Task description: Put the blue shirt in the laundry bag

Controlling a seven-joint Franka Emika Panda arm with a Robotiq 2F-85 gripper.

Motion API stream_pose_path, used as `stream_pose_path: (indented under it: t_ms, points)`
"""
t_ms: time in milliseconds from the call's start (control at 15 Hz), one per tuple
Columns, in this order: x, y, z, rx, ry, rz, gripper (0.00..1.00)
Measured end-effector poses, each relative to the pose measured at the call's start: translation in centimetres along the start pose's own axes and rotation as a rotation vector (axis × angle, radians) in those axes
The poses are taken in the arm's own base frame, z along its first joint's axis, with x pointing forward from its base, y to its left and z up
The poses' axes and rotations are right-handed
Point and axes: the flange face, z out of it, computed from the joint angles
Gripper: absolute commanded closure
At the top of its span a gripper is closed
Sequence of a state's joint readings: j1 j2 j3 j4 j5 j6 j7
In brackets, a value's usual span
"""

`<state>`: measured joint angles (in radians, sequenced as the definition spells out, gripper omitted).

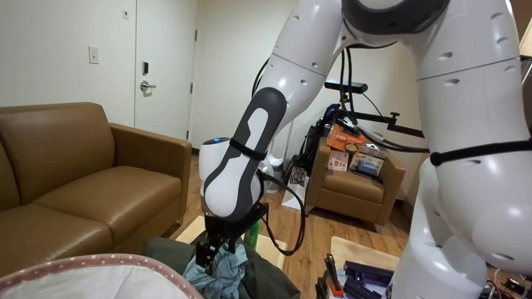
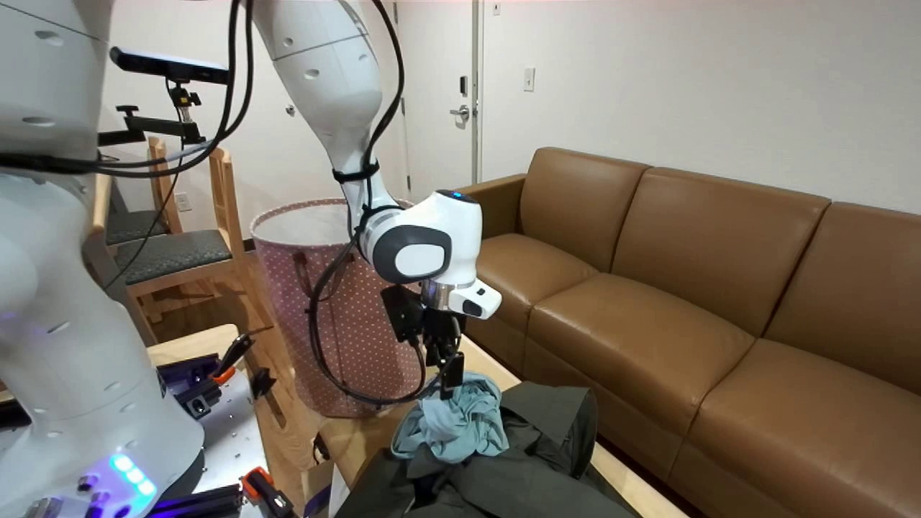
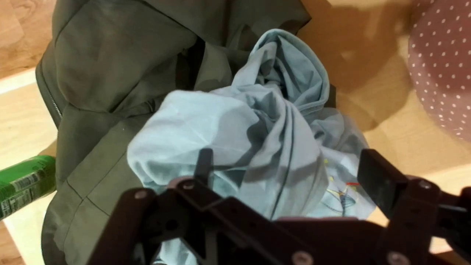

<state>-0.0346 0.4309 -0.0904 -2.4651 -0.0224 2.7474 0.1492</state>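
The light blue shirt (image 1: 222,274) lies crumpled on a dark green jacket; it also shows in an exterior view (image 2: 460,424) and in the wrist view (image 3: 206,121). My gripper (image 3: 287,163) is open, with its fingers wide apart over the shirt and folds of cloth showing between them. In an exterior view the gripper (image 2: 447,370) points down at the top of the shirt; whether the fingertips touch it I cannot tell. The laundry bag (image 2: 338,324) is tall, pink with white dots, and open at the top. Its side shows in the wrist view (image 3: 441,62).
The dark green jacket (image 3: 110,92) is spread under the shirt on a low wooden table (image 3: 397,151). A green can (image 3: 27,180) lies beside the jacket at the left of the wrist view. A brown sofa (image 2: 647,324) runs along the table. Cables hang from the arm.
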Motion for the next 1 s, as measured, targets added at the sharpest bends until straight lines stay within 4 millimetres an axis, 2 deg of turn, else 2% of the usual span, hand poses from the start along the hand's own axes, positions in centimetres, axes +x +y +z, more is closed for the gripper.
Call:
stream_pose_path:
  t_ms: [67,133,467,867,1000]
  points:
    - [0.4,0.0,0.8,-0.002,0.002,0.000,0.25]
    - [0.9,0.1,1.5,-0.007,0.002,-0.001,0.26]
    - [2.8,1.2,3.0,-0.036,0.015,0.012,0.61]
    - [3.5,0.5,2.3,-0.015,0.033,0.018,0.98]
    - [3.5,-0.2,1.3,0.008,0.046,0.022,1.00]
